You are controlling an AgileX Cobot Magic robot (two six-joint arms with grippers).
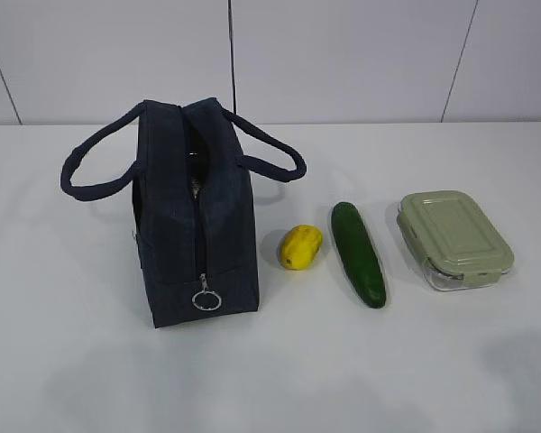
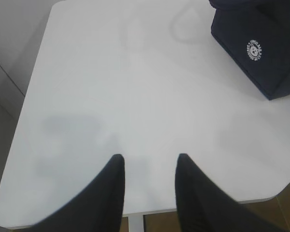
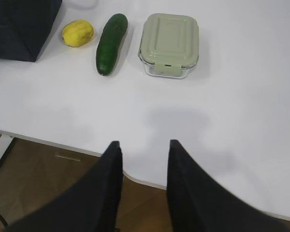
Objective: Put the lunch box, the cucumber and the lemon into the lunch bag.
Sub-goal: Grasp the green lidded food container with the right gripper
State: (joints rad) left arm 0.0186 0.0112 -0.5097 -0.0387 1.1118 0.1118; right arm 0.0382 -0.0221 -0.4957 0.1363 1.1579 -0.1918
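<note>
- Lunch bag [image 1: 198, 216] is standing upright on the white worktop [image 1: 72, 361], zipper partly undone along the top, so there's a dark slit between the two loop handles. The silver ring pull [image 1: 206, 299] hangs low on the end facing the exterior camera.
- Left end effector [image 2: 147, 162] is hovering over the near edge of the worktop with nothing between its fingers. They sit apart with a clear gap, so it's open and empty.
- From that left end effector the bag is ahead and off to the right, well apart. Only one corner shows in the left wrist view, the side with the little round white logo [image 2: 254, 50].
- Right end effector [image 3: 142, 145] is the same story: fingers parted, holding nothing, hanging over the worktop's front edge.
- Lunch box [image 3: 169, 44] with its sage-green lid sits ahead of the right end effector, slightly to the right, well apart.
- Cucumber [image 3: 111, 42] lies just left of the lunch box, roughly parallel to it, not touching.
- Lemon [image 3: 78, 33] is further left again, between the cucumber and the bag, ahead-left of the right end effector.
- All three items are lined up in a row beside the bag, none of them inside it yet.
</note>
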